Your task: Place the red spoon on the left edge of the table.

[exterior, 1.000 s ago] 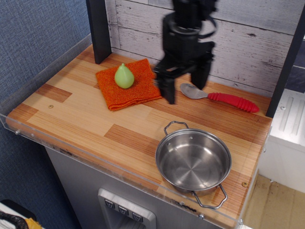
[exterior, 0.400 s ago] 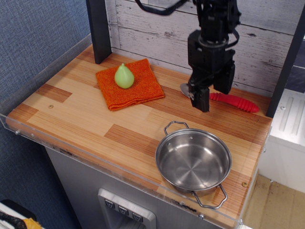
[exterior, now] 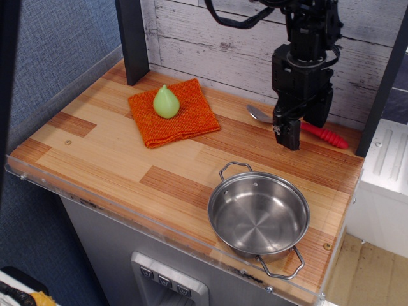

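Note:
The red spoon (exterior: pixel 326 134) lies on the table (exterior: pixel 108 156) at the back right, its grey bowl pointing left and its ribbed red handle pointing right. My gripper (exterior: pixel 305 132) hangs over the middle of the spoon and hides that part. Its fingers (exterior: pixel 289 132) are spread apart, one on the near side of the handle and one on the far side. I cannot tell whether they touch the table. The table's left edge is far from the spoon, behind a clear rim.
An orange woven cloth (exterior: pixel 182 124) with a green pear (exterior: pixel 166 102) on it lies at the back centre-left. A steel pan (exterior: pixel 258 213) with two handles stands front right. A black post (exterior: pixel 132 38) rises at the back left, and a dark post stands at the right edge.
My gripper has moved right from beside the cloth, past the spoon's bowl, to above the spoon's handle, and it has come lower. The spoon has shifted a little; the pan and pear have not moved.

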Motion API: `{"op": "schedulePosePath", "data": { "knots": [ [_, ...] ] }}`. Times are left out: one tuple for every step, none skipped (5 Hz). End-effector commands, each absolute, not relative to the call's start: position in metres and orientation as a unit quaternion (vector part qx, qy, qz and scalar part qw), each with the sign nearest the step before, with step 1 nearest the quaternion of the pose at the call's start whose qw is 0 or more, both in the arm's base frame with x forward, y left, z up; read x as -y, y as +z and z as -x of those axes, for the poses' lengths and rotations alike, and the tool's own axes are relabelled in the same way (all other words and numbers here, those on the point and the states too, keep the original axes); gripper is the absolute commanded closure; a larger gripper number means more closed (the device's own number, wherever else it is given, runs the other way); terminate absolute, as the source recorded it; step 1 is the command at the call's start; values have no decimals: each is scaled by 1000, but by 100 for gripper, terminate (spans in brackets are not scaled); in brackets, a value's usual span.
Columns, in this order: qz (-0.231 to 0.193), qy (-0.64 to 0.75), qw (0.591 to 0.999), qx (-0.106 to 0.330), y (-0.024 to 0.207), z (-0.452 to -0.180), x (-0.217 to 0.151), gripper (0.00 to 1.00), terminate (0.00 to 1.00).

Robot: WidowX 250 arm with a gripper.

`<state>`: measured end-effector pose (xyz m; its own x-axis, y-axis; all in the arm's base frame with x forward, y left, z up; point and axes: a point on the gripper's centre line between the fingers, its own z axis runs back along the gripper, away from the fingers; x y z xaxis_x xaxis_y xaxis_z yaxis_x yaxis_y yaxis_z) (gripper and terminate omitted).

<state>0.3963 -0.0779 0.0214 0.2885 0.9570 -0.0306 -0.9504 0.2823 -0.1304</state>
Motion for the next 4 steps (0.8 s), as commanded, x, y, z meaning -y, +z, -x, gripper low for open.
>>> {"op": "schedulePosePath", "data": {
  "knots": [
    [74, 595, 799, 51, 37, -412, 68, 0, 0],
    [70, 601, 795, 48, 31, -414, 67, 0, 0],
    [58, 605, 793, 42, 23, -414, 66, 0, 0],
    [52, 617, 784, 54, 24, -412, 64, 0, 0]
  ]
}}
